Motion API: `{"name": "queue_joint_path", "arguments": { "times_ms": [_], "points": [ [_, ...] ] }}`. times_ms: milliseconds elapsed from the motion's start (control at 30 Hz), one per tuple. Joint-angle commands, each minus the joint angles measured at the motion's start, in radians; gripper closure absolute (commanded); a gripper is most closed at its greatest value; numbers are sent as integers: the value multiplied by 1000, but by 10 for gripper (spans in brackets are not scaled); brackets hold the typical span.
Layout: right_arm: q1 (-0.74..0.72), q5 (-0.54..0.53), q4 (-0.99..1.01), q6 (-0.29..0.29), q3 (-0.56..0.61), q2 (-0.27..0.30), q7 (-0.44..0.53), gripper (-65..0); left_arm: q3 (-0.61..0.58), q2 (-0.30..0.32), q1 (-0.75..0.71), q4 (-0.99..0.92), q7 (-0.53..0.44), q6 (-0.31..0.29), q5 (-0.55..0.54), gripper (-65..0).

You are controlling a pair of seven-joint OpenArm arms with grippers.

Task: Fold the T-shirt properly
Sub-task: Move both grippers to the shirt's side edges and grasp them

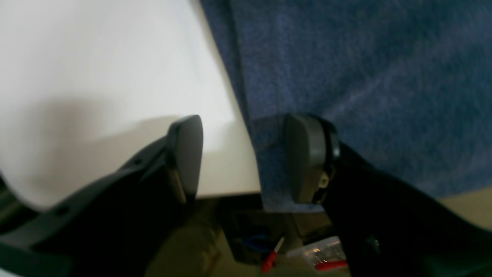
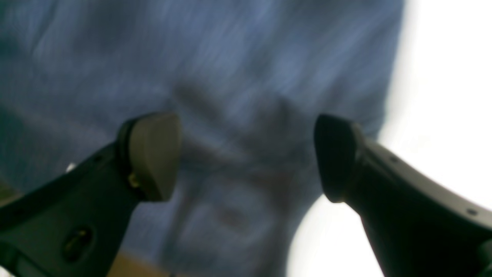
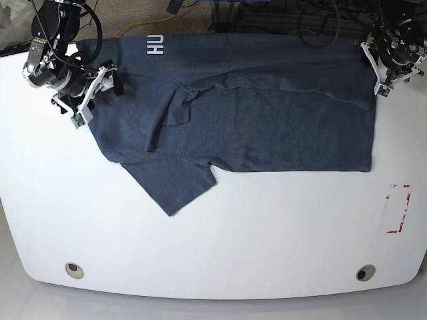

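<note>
The dark navy-grey T-shirt (image 3: 267,113) lies spread across the far half of the white table (image 3: 220,247), its lower part folded over and one sleeve (image 3: 177,183) pointing toward the front. White letters (image 3: 155,45) show near its far left edge. My right gripper (image 3: 100,77) hovers at the shirt's left edge; in the right wrist view it (image 2: 246,157) stands wide open over blurred cloth (image 2: 238,77). My left gripper (image 3: 377,67) is at the shirt's far right corner. There it (image 1: 246,157) is open astride the shirt's edge (image 1: 265,173), one finger (image 1: 307,157) over the cloth.
A red-marked rectangle (image 3: 399,208) is on the table at the right. Two round holes (image 3: 74,269) (image 3: 364,273) sit near the front edge. Cables (image 3: 267,13) run behind the table. Red-handled tools (image 1: 271,259) lie on the floor below the table's edge.
</note>
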State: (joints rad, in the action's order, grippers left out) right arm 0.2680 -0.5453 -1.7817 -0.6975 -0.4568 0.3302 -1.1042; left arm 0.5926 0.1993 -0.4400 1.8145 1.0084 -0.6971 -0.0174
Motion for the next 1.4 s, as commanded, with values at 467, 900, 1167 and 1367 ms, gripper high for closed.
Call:
{"name": "queue_joint_path", "arguments": {
  "times_ms": [467,900,1167,1367],
  "points": [
    [-534,63,520,-1,66,88,37,-506,20,1,85,101,-16,-1,0,-325],
    [-766,276,880,-1,143,11,243,-355,23,1,80,101,-16,-1,0,-325],
    [-763,322,886,-1,143,-58,250,-417,22,1,86,100,-15,-1,0,-332],
    [-757,356,886,-1,145,-116,253,-417,16,1,137,97,33,-1,1,-332]
  ]
}}
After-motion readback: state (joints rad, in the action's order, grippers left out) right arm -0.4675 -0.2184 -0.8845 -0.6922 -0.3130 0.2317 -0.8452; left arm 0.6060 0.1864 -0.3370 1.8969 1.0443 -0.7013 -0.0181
